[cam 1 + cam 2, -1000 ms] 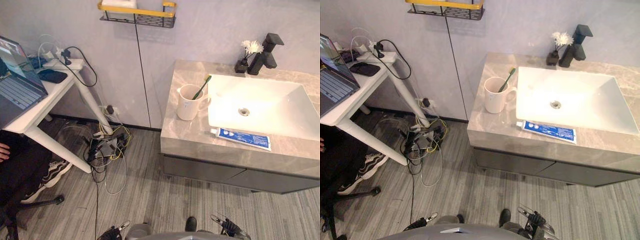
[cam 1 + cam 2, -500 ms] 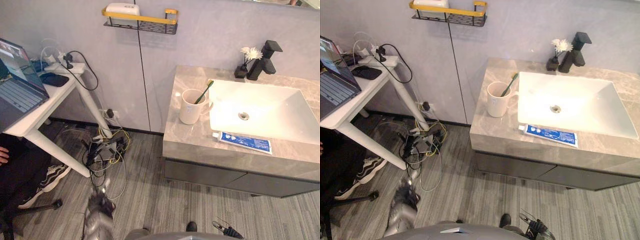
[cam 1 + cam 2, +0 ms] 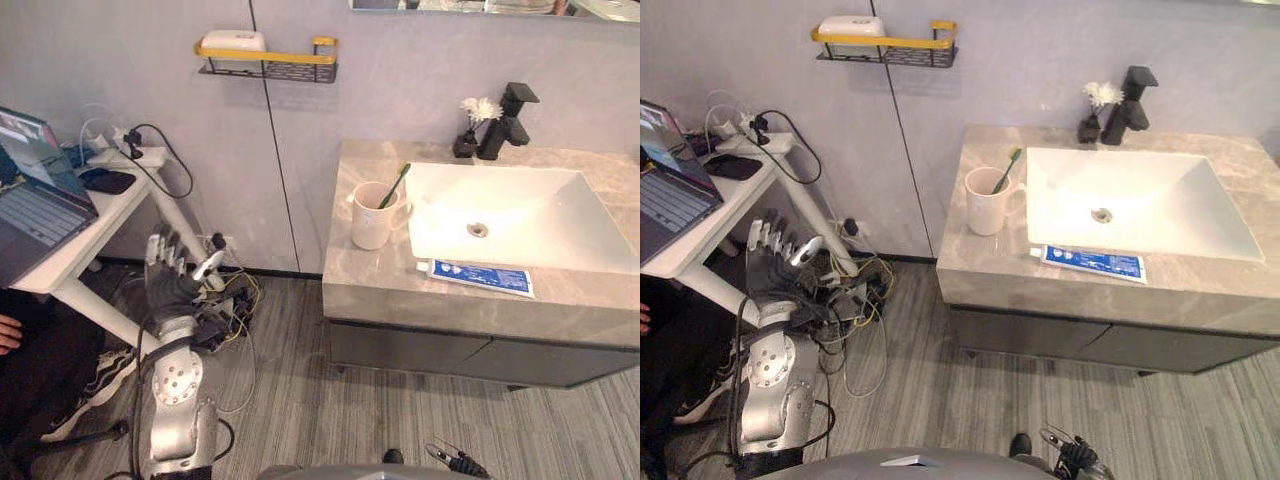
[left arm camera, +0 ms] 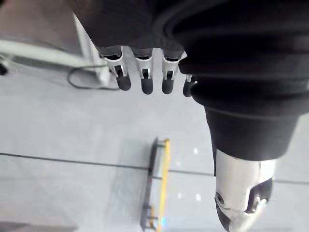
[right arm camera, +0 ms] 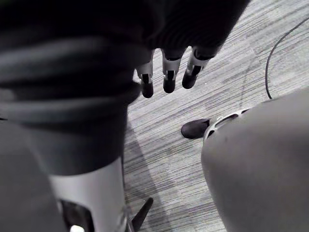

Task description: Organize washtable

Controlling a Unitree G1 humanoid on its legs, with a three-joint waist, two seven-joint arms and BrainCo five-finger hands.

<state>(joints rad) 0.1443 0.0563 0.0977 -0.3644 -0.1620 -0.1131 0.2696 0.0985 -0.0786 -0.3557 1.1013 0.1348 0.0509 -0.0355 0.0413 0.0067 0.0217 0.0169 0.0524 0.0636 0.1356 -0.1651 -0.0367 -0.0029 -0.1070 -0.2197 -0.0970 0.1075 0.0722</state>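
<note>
Presently, the task's things lie on the desk (image 3: 380, 292), a grey stone-patterned counter with a white sink (image 3: 540, 215) set into it.

**Mug (image 3: 370, 215).** It stands upright on the desk just left of the sink. It is cream-white, with its handle turned toward the sink. A green toothbrush (image 3: 396, 184) leans inside it with the head up. The mug is judged rigid, moderately heavy, smooth enough to slip and breakable if knocked. It should be grasped round the body or by the handle and kept upright, since the loose toothbrush would shift on any tilt.

**Toothpaste tube (image 3: 480, 278).** It lies flat between the sink and the front edge of the desk, with its white cap end toward the mug. The body is blue and white. It is judged light, soft and easily squeezed. It should be pinched across its width, or taken near the stiffer cap end. Its nearness to the front edge calls for care against pushing it off.

**Other fittings.** A black faucet (image 3: 505, 122) and a small flower vase (image 3: 470, 125) stand at the back of the desk. A yellow-railed wall shelf (image 3: 270, 62) carries a white soap box (image 3: 232, 41).

**Hand state.** The left robot hand (image 3: 168, 283) is held up well to the left of the desk, with its fingers straight and spread, grasping nothing. The right robot hand (image 5: 166, 72) hangs low over the floor, its fingers relaxed and empty.
</note>
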